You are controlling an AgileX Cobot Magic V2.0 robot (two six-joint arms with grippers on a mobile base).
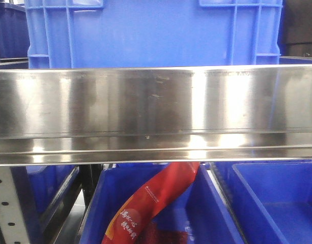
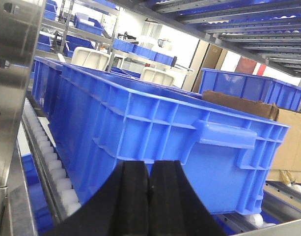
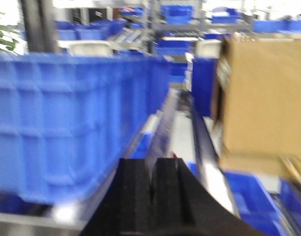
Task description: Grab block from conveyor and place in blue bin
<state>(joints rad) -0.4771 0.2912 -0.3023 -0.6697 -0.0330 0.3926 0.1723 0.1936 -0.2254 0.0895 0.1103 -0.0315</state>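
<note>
No block shows in any view. A large blue bin point(image 2: 155, 128) stands on a white roller conveyor point(image 2: 47, 157) in the left wrist view. My left gripper point(image 2: 150, 164) is just in front of its end wall, with its black jaws pressed together and nothing between them. The right wrist view is blurred. My right gripper point(image 3: 153, 162) is shut and empty, with a blue bin point(image 3: 67, 118) to its left. The front view shows a blue bin point(image 1: 145, 30) behind a steel rail point(image 1: 156, 112). Neither gripper appears there.
Below the rail lie more blue bins point(image 1: 278, 198), one of them holding a red packet point(image 1: 156, 198). A cardboard box point(image 3: 263, 98) stands right of the right gripper. A steel upright point(image 2: 13, 73) rises at the left. Shelves of blue bins fill the background.
</note>
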